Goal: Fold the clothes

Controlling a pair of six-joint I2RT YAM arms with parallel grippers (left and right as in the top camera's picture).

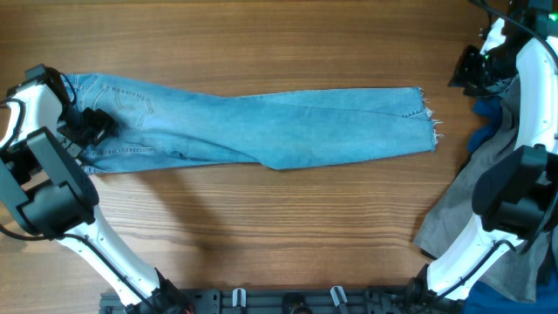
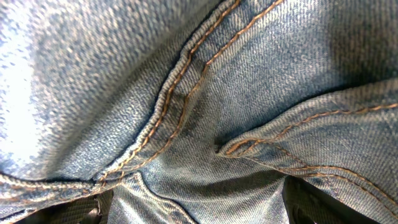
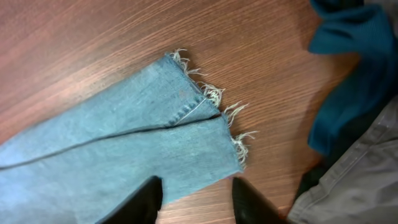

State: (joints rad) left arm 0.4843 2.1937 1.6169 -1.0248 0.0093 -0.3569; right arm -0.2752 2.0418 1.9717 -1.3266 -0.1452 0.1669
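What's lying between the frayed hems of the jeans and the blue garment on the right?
Nothing: only bare wooden table separates the frayed hems from the blue garment, clearest in the right wrist view.

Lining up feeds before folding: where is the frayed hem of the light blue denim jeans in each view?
Overhead: frayed hem, right of centre, upper half.
Left wrist: not in it, only the jeans' stitched denim.
Right wrist: centre.
Shared landmark: dark blue garment, right of the hem in overhead and right wrist.

Matt denim jeans (image 1: 261, 131) on smooth wooden table (image 1: 261, 227).
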